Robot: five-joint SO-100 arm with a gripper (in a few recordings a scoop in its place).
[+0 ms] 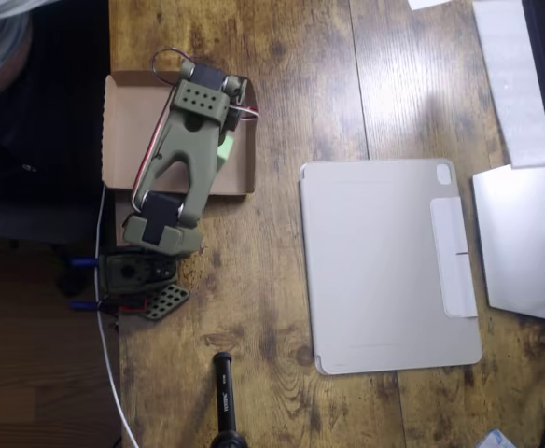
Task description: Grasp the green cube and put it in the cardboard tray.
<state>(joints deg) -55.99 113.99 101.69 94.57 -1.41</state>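
In the overhead view the olive-green arm (187, 159) is folded over the cardboard tray (128, 131), which lies at the table's left edge. A sliver of the green cube (226, 149) peeks out from under the arm's right side, inside the tray's outline near its right rim. I cannot tell whether the cube rests on the tray floor or hangs above it. My gripper (226, 136) is almost wholly covered by the arm's links right at the cube. Its fingers are hidden, so its hold on the cube cannot be made out.
A grey tablet cover (389, 266) lies flat in the middle right of the wooden table. White paper and a white device (520, 243) sit at the right edge. A black stand (224, 397) rises at the front. The arm's base (137, 275) is clamped below the tray.
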